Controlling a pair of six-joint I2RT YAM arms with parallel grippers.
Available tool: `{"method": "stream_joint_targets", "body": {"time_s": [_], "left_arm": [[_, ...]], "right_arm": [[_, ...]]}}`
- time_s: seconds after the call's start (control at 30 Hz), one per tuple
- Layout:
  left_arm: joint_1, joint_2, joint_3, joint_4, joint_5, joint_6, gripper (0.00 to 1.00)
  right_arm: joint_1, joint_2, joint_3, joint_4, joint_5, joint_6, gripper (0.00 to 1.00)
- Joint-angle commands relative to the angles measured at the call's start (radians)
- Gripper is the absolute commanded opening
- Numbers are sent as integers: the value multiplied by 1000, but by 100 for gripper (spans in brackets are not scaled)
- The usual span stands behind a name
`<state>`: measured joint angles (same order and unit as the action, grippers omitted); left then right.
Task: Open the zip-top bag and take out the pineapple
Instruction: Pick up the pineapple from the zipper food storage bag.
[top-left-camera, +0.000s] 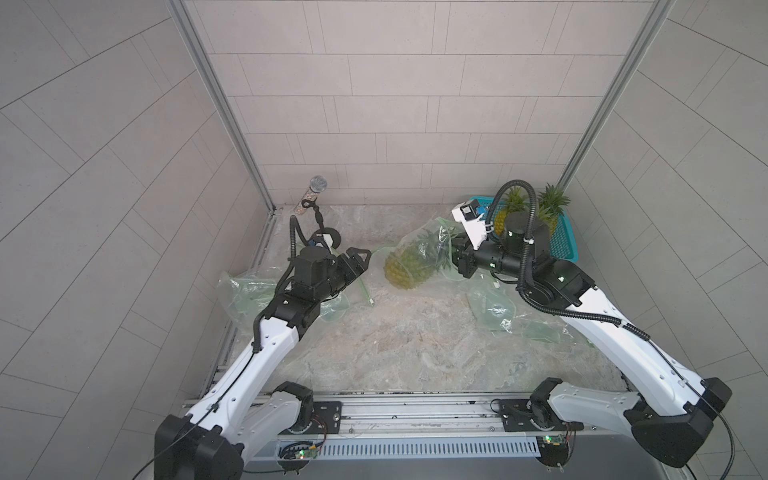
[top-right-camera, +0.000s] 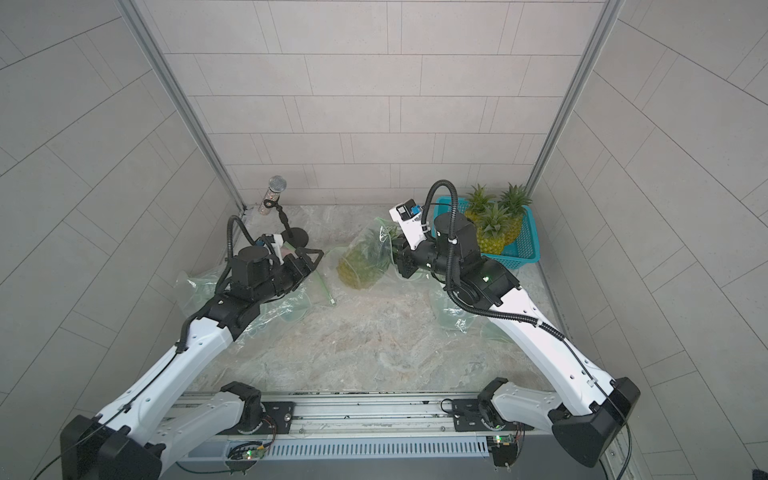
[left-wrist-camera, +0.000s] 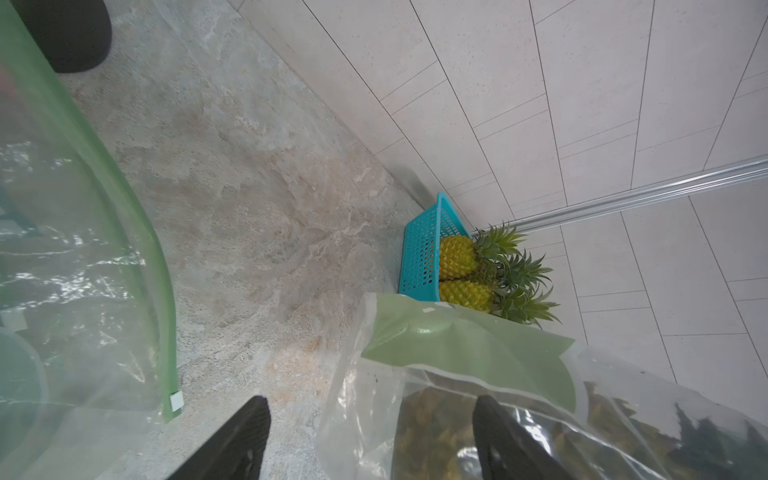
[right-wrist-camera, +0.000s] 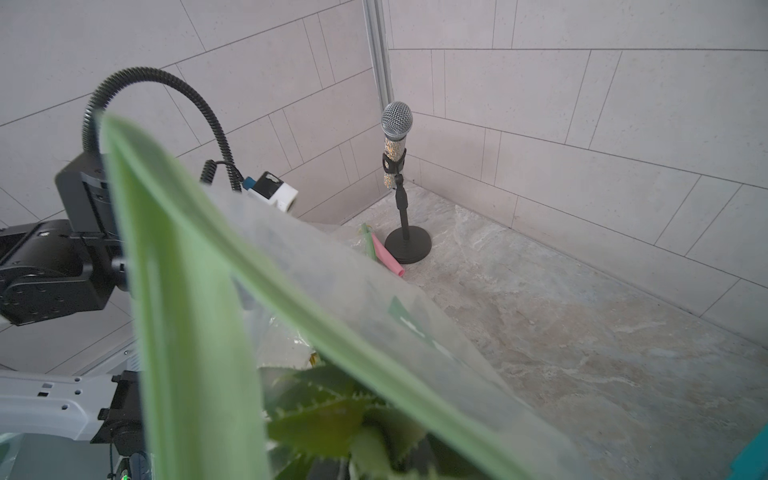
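Note:
A clear zip-top bag (top-left-camera: 432, 243) with a green zip strip lies mid-table, with a yellow pineapple (top-left-camera: 405, 270) inside it. Both top views show the bag (top-right-camera: 370, 245) and the fruit (top-right-camera: 359, 270). My left gripper (top-left-camera: 365, 266) is open just left of the bag's bottom end. In the left wrist view its dark fingers (left-wrist-camera: 249, 436) stand wide apart, with the bag's clear corner (left-wrist-camera: 365, 415) between them, not pinched. My right gripper (top-left-camera: 455, 253) reaches into the bag's mouth. In the right wrist view the crown leaves (right-wrist-camera: 324, 415) sit at its jaws and the fingers are hidden.
A blue basket (top-left-camera: 565, 241) holding more pineapples (top-right-camera: 494, 232) stands in the back right corner. A microphone on a stand (top-left-camera: 318, 185) is at the back left, with a pink tube (right-wrist-camera: 388, 257) by its base. Empty bags lie under the left arm (top-left-camera: 249, 291) and the right arm (top-left-camera: 498, 311).

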<state>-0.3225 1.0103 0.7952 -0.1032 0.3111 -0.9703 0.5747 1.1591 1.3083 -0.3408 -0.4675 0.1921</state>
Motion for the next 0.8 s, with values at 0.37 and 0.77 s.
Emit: {"method": "stream_joint_targets", "body": {"time_s": [0.37, 0.77], "left_arm": [[-120, 32, -74, 245, -135, -159, 72], [-149, 29, -103, 294, -183, -167, 0]], "right_arm": [[18, -27, 53, 205, -30, 53, 0], [18, -30, 45, 197, -21, 46, 0]]}}
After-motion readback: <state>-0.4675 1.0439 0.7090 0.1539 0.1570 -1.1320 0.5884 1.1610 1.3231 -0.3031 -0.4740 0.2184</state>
